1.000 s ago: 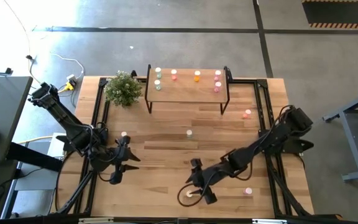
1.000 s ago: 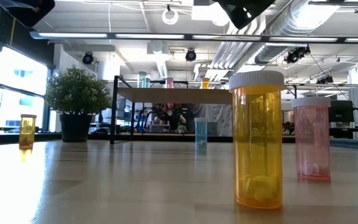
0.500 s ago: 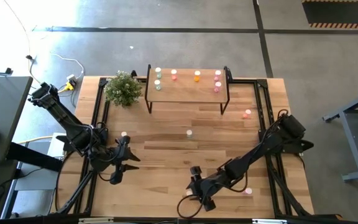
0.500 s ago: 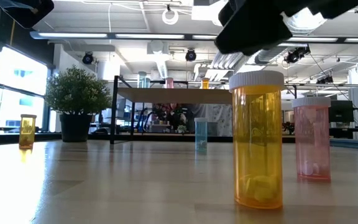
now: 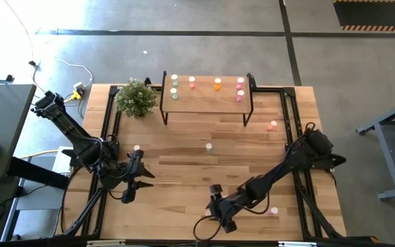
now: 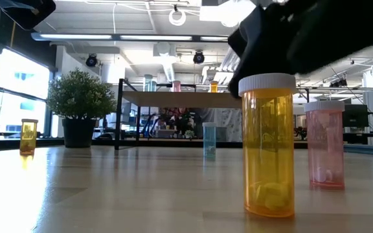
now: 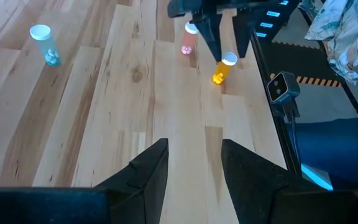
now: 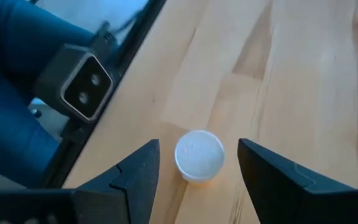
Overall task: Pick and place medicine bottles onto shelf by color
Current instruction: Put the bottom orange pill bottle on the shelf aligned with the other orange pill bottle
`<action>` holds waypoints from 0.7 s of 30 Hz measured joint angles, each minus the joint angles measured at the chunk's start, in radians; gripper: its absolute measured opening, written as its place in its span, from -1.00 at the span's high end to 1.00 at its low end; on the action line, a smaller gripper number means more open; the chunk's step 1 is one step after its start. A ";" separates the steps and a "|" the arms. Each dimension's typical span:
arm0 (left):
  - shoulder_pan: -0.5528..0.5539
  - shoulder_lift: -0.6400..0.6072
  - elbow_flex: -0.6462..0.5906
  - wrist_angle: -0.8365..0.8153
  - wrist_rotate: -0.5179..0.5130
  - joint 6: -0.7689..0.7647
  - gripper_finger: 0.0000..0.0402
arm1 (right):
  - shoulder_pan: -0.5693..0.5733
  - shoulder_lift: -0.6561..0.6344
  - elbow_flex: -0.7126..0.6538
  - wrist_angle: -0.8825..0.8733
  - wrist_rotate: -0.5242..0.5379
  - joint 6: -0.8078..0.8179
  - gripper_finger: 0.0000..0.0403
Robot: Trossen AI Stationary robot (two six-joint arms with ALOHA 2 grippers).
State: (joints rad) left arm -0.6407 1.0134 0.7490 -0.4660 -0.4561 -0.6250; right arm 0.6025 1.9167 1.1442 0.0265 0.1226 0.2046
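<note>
An orange bottle (image 6: 269, 149) with a white cap (image 8: 199, 155) stands upright near the table's near edge. My right gripper (image 8: 197, 148) is open and hangs over it, pointing down, one finger on either side of the cap with a gap on both sides. In the low view the right gripper (image 6: 283, 39) sits just above the cap. My left gripper (image 5: 141, 182) waits open over the table's left part. The shelf (image 5: 206, 99) stands at the far edge with several bottles on its top.
A pink bottle (image 6: 326, 145) stands close to the right of the orange one. A pale blue-green bottle (image 5: 209, 146) stands mid-table and a yellow one (image 5: 136, 148) to the left. Two pink bottles (image 5: 271, 125) are near the right rail. A potted plant (image 5: 136, 97) stands left of the shelf.
My right gripper has moved toward the table's near edge and come down over the orange bottle, from high above it to just above its cap. The bottles have stayed in place.
</note>
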 joint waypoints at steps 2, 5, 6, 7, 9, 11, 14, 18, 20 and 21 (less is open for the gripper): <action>0.000 0.000 0.000 0.000 0.000 0.000 0.30 | 0.000 0.014 0.000 0.000 0.000 0.001 -0.04; 0.000 0.000 0.000 0.000 0.000 0.000 0.30 | 0.000 0.024 0.000 0.000 0.001 0.009 -0.04; 0.000 0.000 0.000 0.000 0.000 0.000 0.30 | 0.000 0.025 0.000 0.000 0.004 0.013 -0.04; 0.000 0.000 0.000 0.000 -0.001 0.000 0.30 | 0.000 0.026 -0.001 0.000 0.006 0.015 -0.04; 0.000 0.000 0.000 0.000 -0.001 0.000 0.30 | 0.000 0.026 -0.001 0.002 0.007 0.015 -0.04; 0.000 0.000 0.000 0.000 -0.001 0.000 0.30 | 0.000 0.026 -0.001 0.007 0.007 0.015 -0.03; 0.000 0.000 0.000 0.000 -0.001 0.000 0.30 | 0.000 0.026 -0.001 0.008 0.007 0.023 0.03; 0.000 0.000 0.000 0.000 -0.001 0.000 0.30 | 0.000 0.026 -0.001 0.008 -0.001 0.023 0.18; 0.000 0.000 0.000 0.000 -0.001 0.000 0.30 | 0.000 0.026 -0.001 0.008 -0.001 0.023 0.26; 0.000 0.000 0.000 -0.001 -0.001 0.000 0.30 | 0.000 0.026 -0.001 0.008 -0.001 0.023 0.30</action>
State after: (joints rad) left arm -0.6407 1.0134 0.7490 -0.4666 -0.4572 -0.6250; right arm 0.6029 1.9423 1.1435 0.0345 0.1213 0.2276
